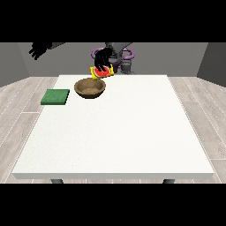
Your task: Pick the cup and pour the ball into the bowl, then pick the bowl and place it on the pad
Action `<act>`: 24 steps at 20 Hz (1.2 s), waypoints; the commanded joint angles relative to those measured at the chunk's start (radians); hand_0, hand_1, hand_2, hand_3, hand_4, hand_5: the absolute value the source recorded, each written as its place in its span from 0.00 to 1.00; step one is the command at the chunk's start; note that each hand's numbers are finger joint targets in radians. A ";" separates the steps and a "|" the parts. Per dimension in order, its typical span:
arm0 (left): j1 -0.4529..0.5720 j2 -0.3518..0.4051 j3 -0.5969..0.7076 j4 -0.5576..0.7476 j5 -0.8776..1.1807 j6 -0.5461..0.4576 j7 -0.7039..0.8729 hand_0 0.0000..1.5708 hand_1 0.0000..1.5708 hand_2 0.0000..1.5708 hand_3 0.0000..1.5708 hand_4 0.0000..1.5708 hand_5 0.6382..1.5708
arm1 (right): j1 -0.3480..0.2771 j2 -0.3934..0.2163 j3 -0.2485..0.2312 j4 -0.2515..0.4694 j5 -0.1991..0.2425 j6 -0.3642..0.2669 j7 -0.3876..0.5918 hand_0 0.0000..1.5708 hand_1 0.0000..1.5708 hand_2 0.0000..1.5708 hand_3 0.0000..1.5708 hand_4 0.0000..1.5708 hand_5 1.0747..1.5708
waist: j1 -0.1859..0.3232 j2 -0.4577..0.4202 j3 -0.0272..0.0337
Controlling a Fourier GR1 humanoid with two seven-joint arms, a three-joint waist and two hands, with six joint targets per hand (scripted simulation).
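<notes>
A yellow cup (101,72) hangs tilted just above the far rim of the brown wooden bowl (90,88). Red shows on its side; I cannot see the ball. The black hand near the view's middle (103,58) comes down on the cup from above with its fingers curled round it. The hand at the view's left (39,49) is raised high off the table's left side, holding nothing, fingers spread. The green pad (55,96) lies flat at the table's left edge, left of the bowl.
The white table (119,132) stretches wide towards the camera from the bowl. The robot's torso (122,57) stands behind the far edge. Grey floor surrounds the table.
</notes>
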 commanded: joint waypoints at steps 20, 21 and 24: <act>0.182 0.141 0.692 -0.510 0.781 0.091 -0.302 0.00 0.00 0.00 0.00 0.73 1.00 | 0.121 0.035 -0.007 -0.007 0.046 -0.096 0.000 0.00 0.00 0.00 0.00 0.50 0.97 | 0.209 -0.086 -0.0162; 0.195 0.144 0.745 -0.526 0.853 0.074 -0.325 0.00 0.00 0.00 0.00 0.71 1.00 | 0.127 0.044 -0.001 -0.010 0.049 -0.097 -0.003 0.00 0.00 0.00 0.00 0.50 0.97 | 0.211 -0.074 -0.0163; 0.224 0.173 0.859 -0.569 1.049 -0.059 -0.414 0.00 0.00 0.00 0.00 0.67 1.00 | 0.130 0.090 0.007 0.000 0.062 -0.142 -0.014 0.00 0.00 0.00 0.00 0.49 0.97 | 0.262 -0.040 -0.0108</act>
